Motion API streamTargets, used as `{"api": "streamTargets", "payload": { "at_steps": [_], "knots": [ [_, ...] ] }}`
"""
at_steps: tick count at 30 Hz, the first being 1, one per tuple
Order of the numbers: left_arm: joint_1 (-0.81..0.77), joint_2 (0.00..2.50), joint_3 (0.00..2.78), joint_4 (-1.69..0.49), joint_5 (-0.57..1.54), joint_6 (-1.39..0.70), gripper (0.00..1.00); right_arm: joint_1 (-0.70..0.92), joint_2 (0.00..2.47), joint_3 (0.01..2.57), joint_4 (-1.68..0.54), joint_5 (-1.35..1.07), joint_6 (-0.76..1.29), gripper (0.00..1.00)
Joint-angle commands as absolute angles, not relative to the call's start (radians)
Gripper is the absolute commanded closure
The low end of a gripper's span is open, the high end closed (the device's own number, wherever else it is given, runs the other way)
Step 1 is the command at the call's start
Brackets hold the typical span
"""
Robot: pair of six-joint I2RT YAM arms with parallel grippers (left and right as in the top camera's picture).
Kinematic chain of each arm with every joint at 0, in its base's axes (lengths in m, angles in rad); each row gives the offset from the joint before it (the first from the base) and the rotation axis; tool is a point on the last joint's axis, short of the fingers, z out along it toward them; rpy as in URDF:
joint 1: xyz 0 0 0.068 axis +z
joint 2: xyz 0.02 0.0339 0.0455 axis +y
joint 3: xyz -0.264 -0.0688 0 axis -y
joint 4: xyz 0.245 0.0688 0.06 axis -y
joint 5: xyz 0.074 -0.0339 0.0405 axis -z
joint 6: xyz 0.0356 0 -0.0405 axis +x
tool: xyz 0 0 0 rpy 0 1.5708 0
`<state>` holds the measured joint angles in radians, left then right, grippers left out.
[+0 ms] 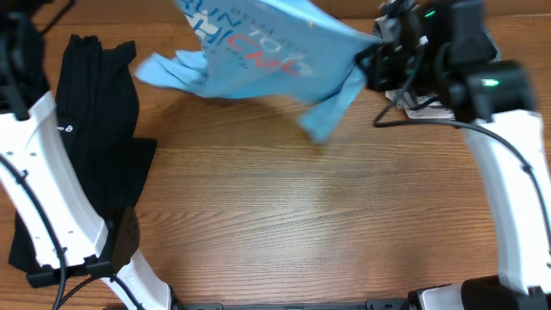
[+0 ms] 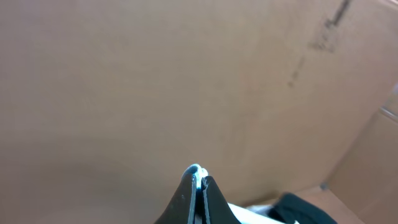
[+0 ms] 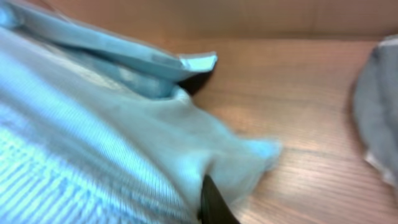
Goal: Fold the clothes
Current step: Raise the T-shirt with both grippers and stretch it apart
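While partly off-frame, light blue T-shirt (image 1: 258, 52)

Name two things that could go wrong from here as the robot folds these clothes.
1. The light blue T-shirt hangs between both hands. Set down like this, it would probably land crumpled rather than flat.
2. The black garment lies partly under the left arm. If that arm swings, it may drag the garment across the table.

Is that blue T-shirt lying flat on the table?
No, the light blue T-shirt hangs between both grippers, not spread flat.
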<state>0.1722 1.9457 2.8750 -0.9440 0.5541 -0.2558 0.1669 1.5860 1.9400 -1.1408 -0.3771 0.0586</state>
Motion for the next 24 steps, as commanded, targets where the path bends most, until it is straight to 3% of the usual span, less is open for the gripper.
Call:
{"api": "streamTargets", "payload": {
  "at_steps": [1,10,18,24],
  "knots": [
    [0.212,1.870,2.897,-0.910,0.525,-0.278,0.96,0.136,1.562,2.175,-1.267,-0.301,0.025,0.96],
    [0.211,1.745,2.897,-0.973,0.435,-0.179,0.96,0.135,1.560,2.592,-1.463,-0.228,0.024,0.96],
    [0.211,1.745,2.894,-1.108,0.224,-0.152,0.96,0.135,1.571,2.605,-1.471,-0.097,-0.029,0.96],
    [0.211,1.825,2.894,-1.061,0.168,-0.134,0.96,0.135,1.673,2.605,-1.340,-0.067,-0.075,0.96]
  ]
}}
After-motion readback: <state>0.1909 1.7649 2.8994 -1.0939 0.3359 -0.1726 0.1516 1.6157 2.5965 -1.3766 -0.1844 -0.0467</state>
